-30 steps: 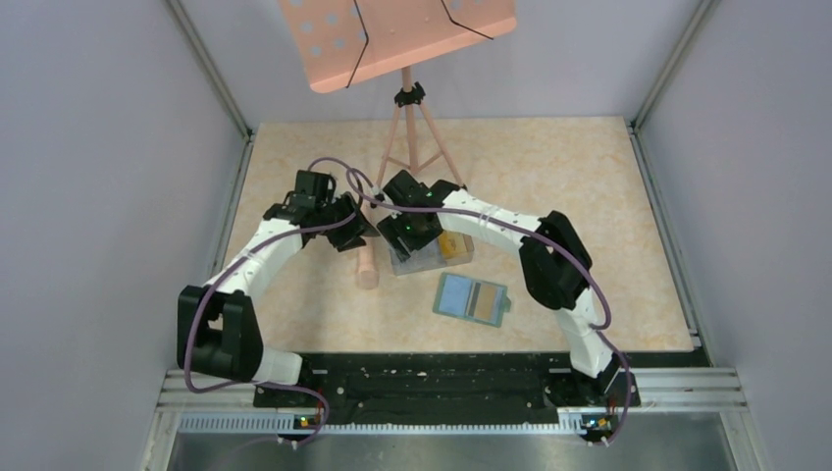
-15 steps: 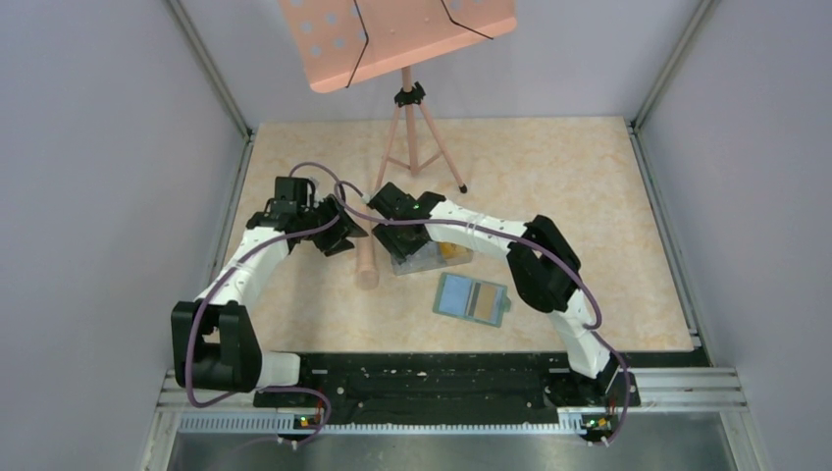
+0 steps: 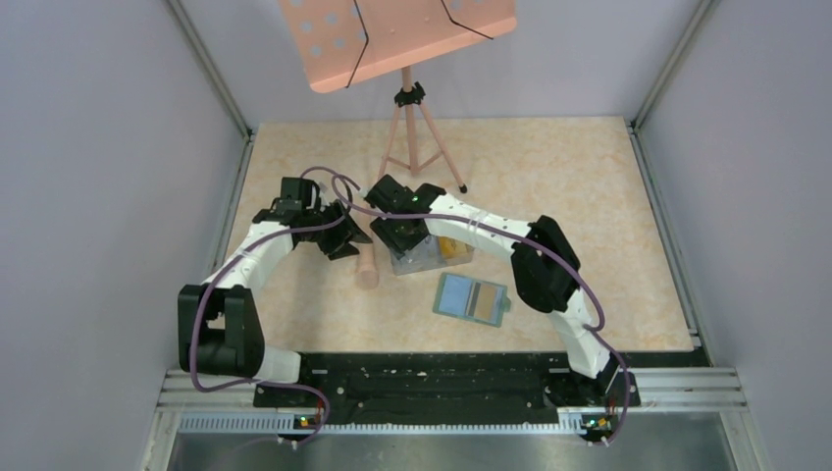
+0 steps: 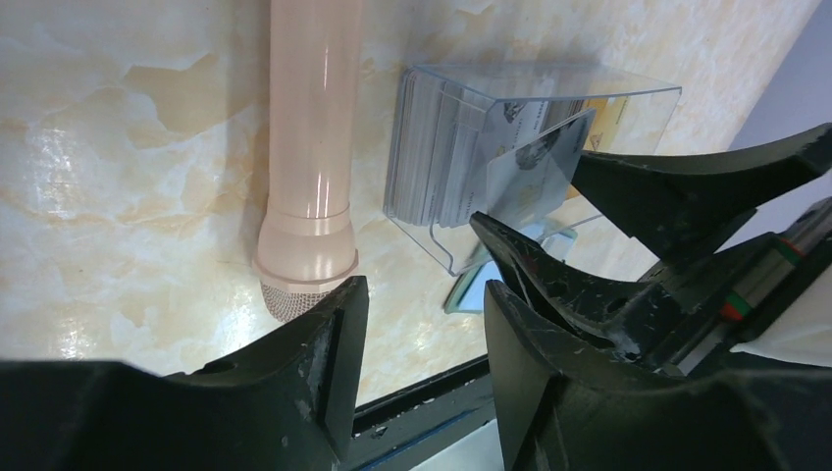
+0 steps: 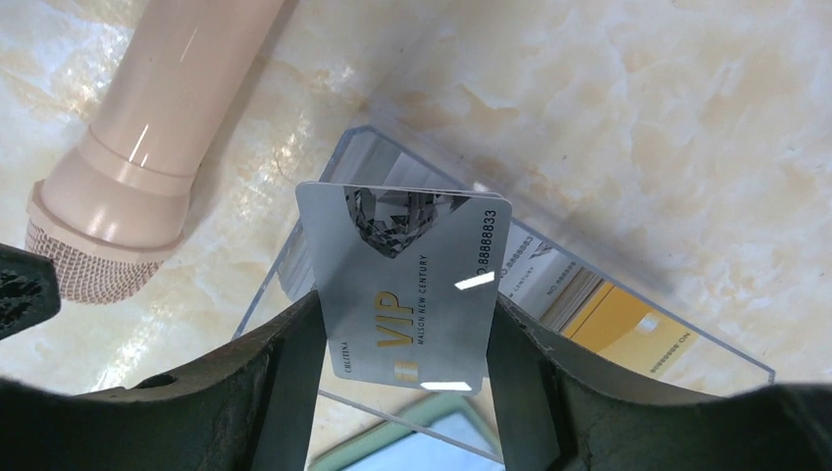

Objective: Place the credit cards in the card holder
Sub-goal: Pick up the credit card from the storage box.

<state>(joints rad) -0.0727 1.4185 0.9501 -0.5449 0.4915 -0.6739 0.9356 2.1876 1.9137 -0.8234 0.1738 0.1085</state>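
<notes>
A grey-white VIP credit card [image 5: 407,285] stands upright between my right gripper's [image 5: 404,309] fingers, which press on its two long edges just above the clear box [image 3: 432,253]. More credit cards [image 5: 574,289], white and orange-yellow, lie stacked in that box. The card holder [image 3: 471,299] lies open on the table near the box, its pale blue inside facing up. My left gripper [image 4: 422,294] is open and empty, hanging left of the box beside the microphone [image 4: 304,147]. From the left wrist view, the held card [image 4: 535,167] shows between the right fingers [image 4: 549,275].
A pink microphone [image 3: 366,265] lies just left of the clear box. A pink music stand on a tripod [image 3: 412,137] stands at the back of the table. Grey walls close in the left and right sides.
My right gripper's jaws have narrowed onto the card and the arm has shifted a little left. The left gripper has drifted slightly beside the microphone.
</notes>
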